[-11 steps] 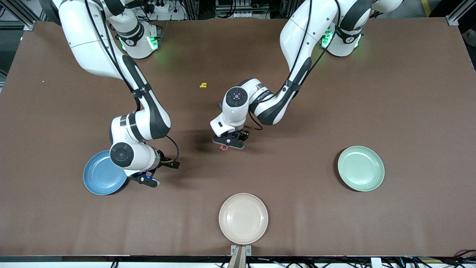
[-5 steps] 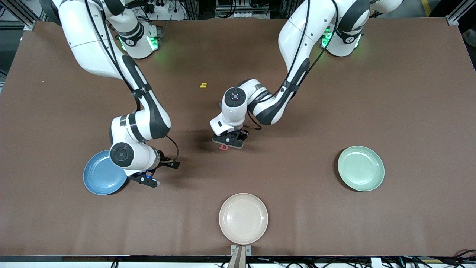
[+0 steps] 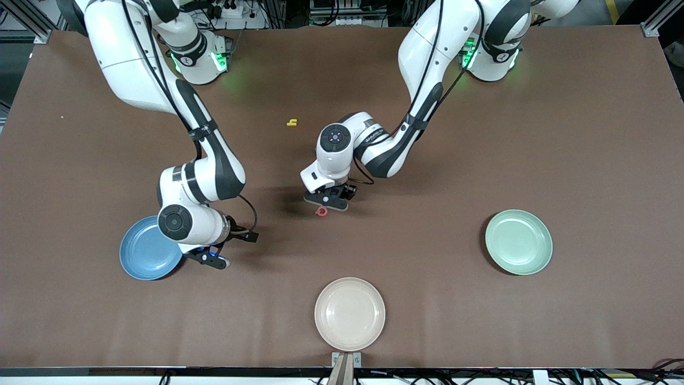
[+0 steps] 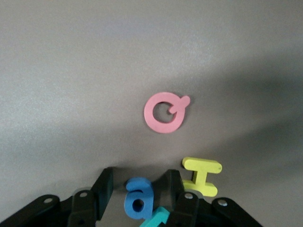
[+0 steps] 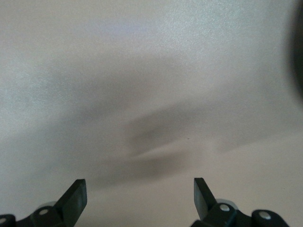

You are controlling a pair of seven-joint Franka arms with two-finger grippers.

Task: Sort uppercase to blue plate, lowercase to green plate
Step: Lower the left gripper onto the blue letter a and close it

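Left gripper (image 4: 138, 189) low over table middle, fingers straddling blue a (image 4: 138, 203), not visibly clamped. Red Q (image 4: 165, 112), yellow H (image 4: 202, 175), teal letter (image 4: 156, 218) just beside a. Advice: centre on a only, avoid teal neighbour, carry to green plate (image 3: 518, 241). Right gripper (image 5: 139, 196) wide open, empty, waits beside blue plate (image 3: 143, 251).

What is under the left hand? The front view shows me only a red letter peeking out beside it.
Observer: A blue lowercase a lies between the left hand's open fingers, not yet gripped.
Operator: Anything else close by?
Observer: A yellow H lies beside one finger, and a teal letter sits right next to the a.
Operator: And the right hand?
Observer: The right hand is open, with only tabletop between its fingers.
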